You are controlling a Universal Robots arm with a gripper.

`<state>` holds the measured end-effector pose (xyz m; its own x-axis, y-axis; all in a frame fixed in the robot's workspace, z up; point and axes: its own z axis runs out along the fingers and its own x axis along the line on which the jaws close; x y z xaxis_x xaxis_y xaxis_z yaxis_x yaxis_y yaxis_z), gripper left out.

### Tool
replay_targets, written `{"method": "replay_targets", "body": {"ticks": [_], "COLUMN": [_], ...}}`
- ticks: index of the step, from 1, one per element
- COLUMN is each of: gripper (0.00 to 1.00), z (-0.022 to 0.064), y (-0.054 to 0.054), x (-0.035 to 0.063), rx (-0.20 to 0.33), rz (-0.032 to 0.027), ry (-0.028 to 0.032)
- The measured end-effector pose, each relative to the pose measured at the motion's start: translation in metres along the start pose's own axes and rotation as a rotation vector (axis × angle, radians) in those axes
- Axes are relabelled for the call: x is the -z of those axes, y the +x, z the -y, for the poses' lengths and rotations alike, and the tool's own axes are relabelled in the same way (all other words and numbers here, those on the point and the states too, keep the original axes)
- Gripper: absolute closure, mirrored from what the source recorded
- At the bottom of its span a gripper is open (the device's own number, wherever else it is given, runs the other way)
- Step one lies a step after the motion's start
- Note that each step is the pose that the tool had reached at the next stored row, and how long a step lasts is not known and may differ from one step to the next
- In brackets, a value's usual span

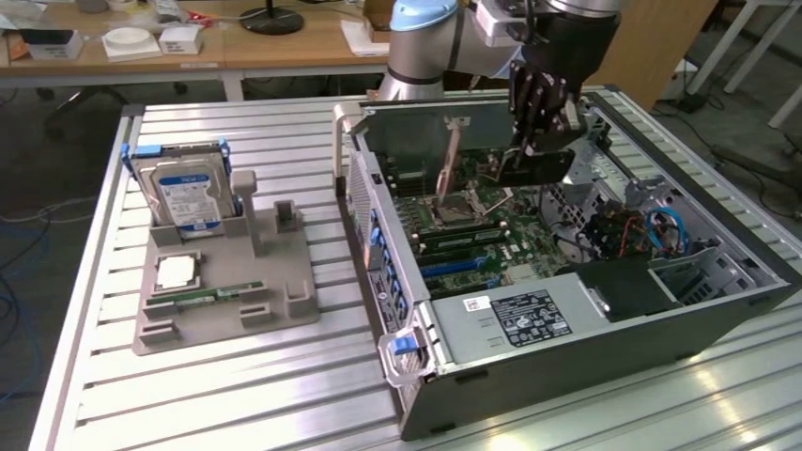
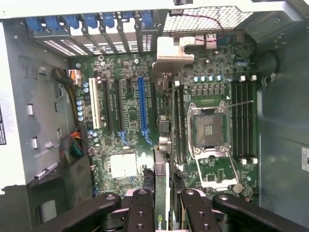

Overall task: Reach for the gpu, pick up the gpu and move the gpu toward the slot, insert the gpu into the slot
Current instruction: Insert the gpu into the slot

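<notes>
Black gripper fingers clamp the gpu edge-on, partly closed | gpu hangs above the motherboard, between the blue slot and the processor socket | surroundings: open computer case, hard drive near the worktop's far edge.

The gripper clamped the gpu edge-on between its fingers above the motherboard, its silver bracket farthest from the jaws. A blue slot lay just beside the card; the processor socket sat on the other side.
</notes>
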<state>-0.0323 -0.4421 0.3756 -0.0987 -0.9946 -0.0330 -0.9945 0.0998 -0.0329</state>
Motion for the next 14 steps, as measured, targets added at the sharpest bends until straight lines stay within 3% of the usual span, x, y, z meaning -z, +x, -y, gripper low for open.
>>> {"method": "replay_targets", "body": {"ticks": [8, 14], "gripper": [0.75, 0.75], "z": [-0.003, -0.0175], "y": [0.008, 0.012], "x": [-0.003, -0.0117], "rx": [0.001, 0.001], "rz": [-0.0112, -0.0132], "ry": [0.0011, 0.0012]}}
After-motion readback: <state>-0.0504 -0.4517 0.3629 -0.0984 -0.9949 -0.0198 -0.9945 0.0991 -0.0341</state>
